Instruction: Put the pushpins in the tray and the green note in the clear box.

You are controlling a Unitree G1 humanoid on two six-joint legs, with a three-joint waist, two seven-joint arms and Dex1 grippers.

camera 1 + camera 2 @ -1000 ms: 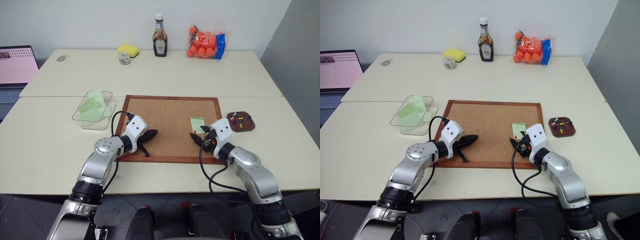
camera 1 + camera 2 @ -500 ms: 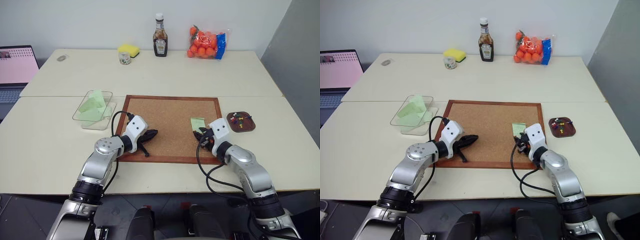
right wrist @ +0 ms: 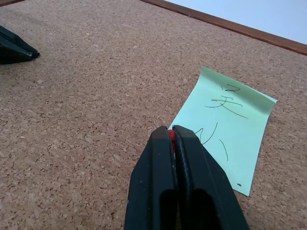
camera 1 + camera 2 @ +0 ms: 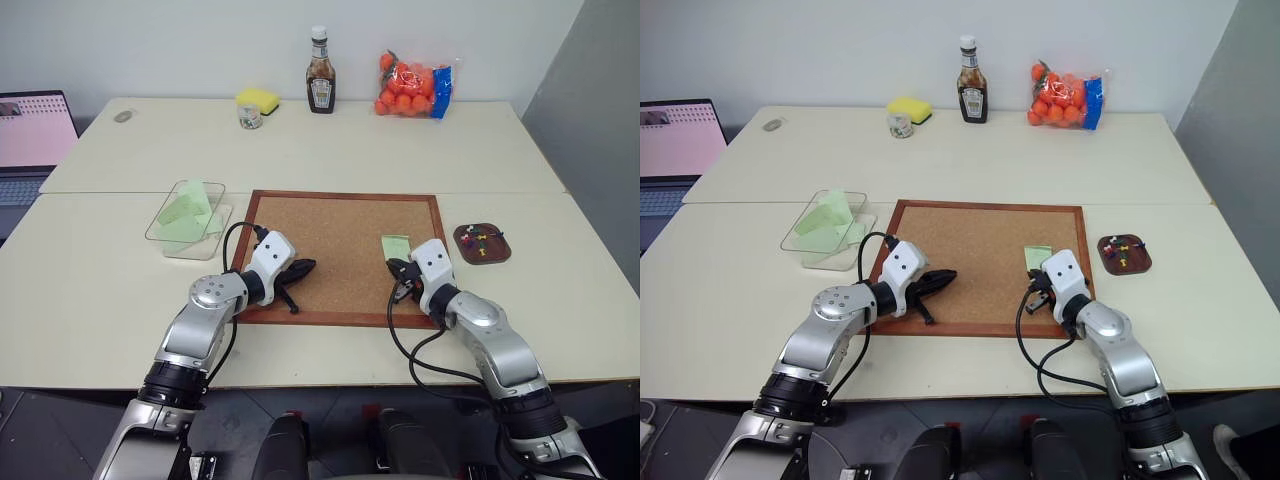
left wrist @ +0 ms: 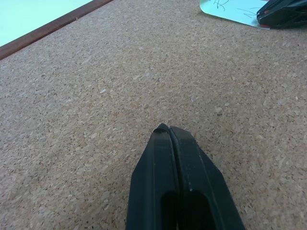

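The cork board (image 4: 340,250) has the green note (image 3: 226,127) lying flat near its right edge. Right gripper (image 3: 171,132) sits at the note's near edge, pinched on a red pushpin (image 3: 170,136). Left gripper (image 5: 169,130) is closed and empty over bare cork, well apart from the note.

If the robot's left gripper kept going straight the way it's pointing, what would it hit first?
Probably the cork board itself: the shut left gripper tilts slightly down over bare cork. If it skimmed above that, it would likely reach the right gripper by the green note, though depth is hard to judge.
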